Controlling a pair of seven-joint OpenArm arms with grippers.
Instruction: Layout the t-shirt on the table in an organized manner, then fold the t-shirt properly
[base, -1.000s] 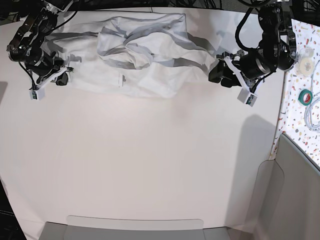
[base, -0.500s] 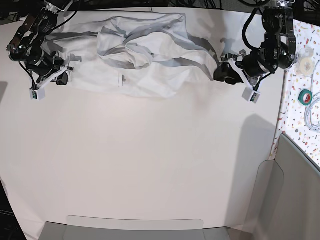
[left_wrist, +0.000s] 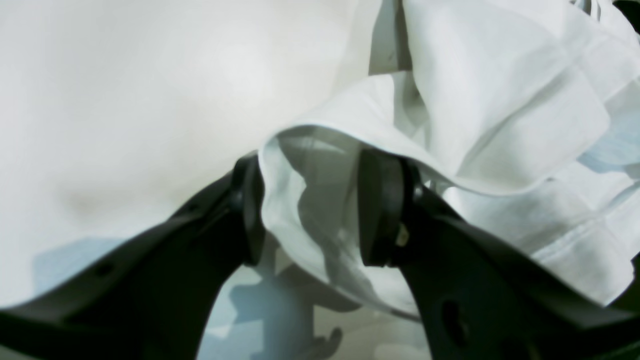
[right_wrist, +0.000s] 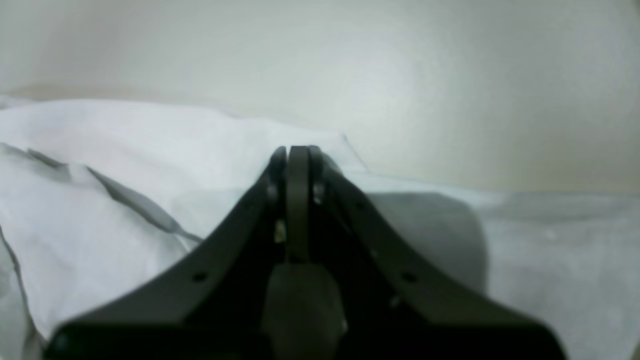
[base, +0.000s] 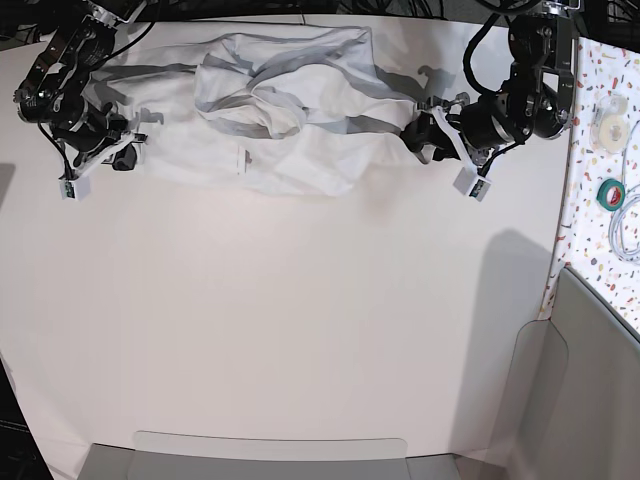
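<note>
Left tool (left_wrist: 305, 210) is partly open, black jaws straddling a raised fold at the edge of the large plain white wrinkled cotton t-shirt (base: 290, 110); cloth sits between the pads but nothing is pinched yet. Right tool (right_wrist: 297, 155) is fully closed, tips pressed together over the shirt's other end; wrist view doesn't show whether any fabric is caught in them, so I can't call it a grip.

Shirt lies bunched along the far edge of the big smooth off-white worktop (base: 300, 330), long axis running side to side between my two arms. Middle is heaped in grey-shadowed folds, not flat.

Key relation: from my left tool the shirt body extends sideways toward the right arm, and the fold I'm straddling is the nearest free edge. In the base view the left tool (base: 425, 135) is at that end of the cloth and the right tool (base: 120, 155) is at the opposite end. Left arm is the one placed to act.

My read: still the layout step, folding not started. Next move likely needs the left jaws closed on that fold, then a pull outward and toward the near side.

Room: near side of the worktop is wide open. Speckled terrazzo-pattern panel (base: 610, 180) borders the worktop close on my left arm's outer side, so outward travel there is limited.
</note>
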